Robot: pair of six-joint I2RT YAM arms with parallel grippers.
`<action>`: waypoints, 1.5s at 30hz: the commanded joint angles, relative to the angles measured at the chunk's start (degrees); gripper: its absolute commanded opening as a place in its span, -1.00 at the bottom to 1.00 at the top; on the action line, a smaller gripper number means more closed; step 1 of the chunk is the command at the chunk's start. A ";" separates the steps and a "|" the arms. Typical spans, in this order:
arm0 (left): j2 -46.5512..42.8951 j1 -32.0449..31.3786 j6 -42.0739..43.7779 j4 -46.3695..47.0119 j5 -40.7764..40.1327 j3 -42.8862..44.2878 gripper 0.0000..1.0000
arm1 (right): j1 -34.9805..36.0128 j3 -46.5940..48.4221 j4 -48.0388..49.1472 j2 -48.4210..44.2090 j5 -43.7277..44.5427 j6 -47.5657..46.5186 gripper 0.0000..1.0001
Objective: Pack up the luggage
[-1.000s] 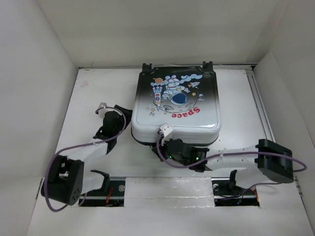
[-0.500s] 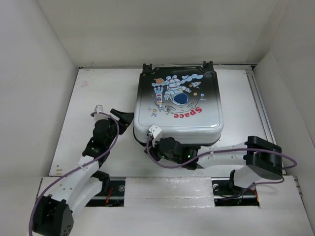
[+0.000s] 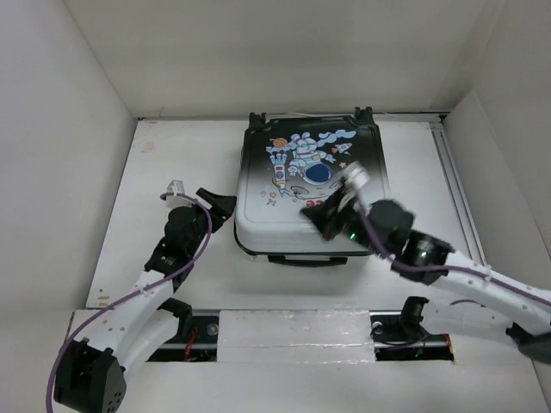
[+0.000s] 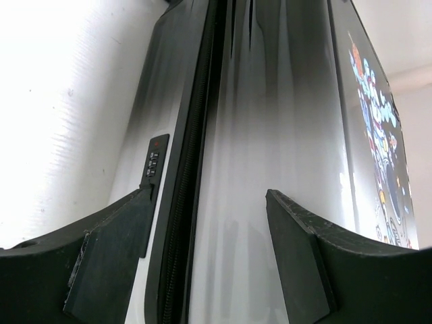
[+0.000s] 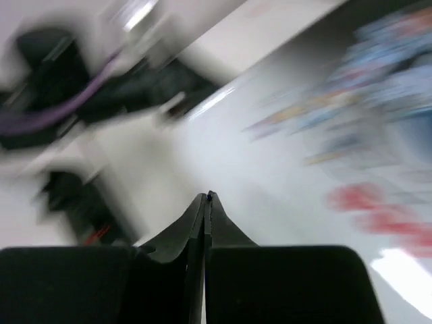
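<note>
At twelve o'clock, the glossy black-to-white astronaut-print suitcase (image 3: 310, 185) lies closed, likely packed; left end effector (image 4: 209, 202) gapes at its nine-o'clock side, right end effector (image 5: 206, 197) clenched empty.

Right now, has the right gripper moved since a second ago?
Yes. The right gripper, shut, has risen from the luggage's near edge to above its lid, farther from the base rail.

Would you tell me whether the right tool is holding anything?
No, in the right wrist view the right tool is shut tight on nothing.
</note>
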 commanded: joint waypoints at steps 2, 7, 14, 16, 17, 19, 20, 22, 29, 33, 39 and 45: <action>-0.15 -0.67 1.29 4.09 -0.79 0.06 0.32 | -30.63 5.46 -9.41 -1.40 6.81 -6.00 -1.00; -1.29 -0.67 1.29 4.61 -1.32 -1.17 0.32 | -56.56 9.34 -9.16 7.20 0.30 -6.54 -1.00; -2.52 -1.63 5.94 5.93 0.00 -3.19 0.24 | -65.73 4.86 -3.72 16.70 -7.08 -3.99 -0.93; -2.00 -2.95 7.43 5.14 0.61 -3.19 0.24 | -63.63 4.85 -3.00 20.48 -13.47 -3.38 -0.86; -1.99 -2.95 7.44 5.14 1.31 -3.19 0.24 | -63.01 6.94 -3.00 23.80 -15.95 -3.98 -0.86; -1.99 -2.95 7.44 5.66 2.80 -3.19 0.22 | -61.43 9.06 -3.00 27.07 -20.52 -5.47 -0.86; -1.99 -2.95 8.05 5.67 4.38 -3.19 0.22 | -59.68 12.12 -2.31 28.65 -24.46 -5.49 -0.86; -1.99 -2.95 8.06 6.89 6.14 -3.71 0.22 | -57.65 15.73 -2.30 33.38 -25.38 -6.01 -0.86; -0.07 -2.95 9.90 16.65 19.41 -5.12 0.22 | -50.35 45.16 -9.50 55.95 -35.47 -8.12 -0.91; 0.47 -5.75 11.04 19.28 22.24 -4.42 0.22 | -48.68 61.34 -11.71 67.23 -42.16 -7.59 -0.96; 5.82 -22.09 14.56 19.29 11.00 0.22 0.27 | -50.17 69.27 -6.70 68.92 -47.87 -3.12 -0.69; 9.34 -32.21 14.56 25.18 4.49 2.42 0.27 | -55.44 68.51 -11.10 60.95 -48.15 -4.51 -0.22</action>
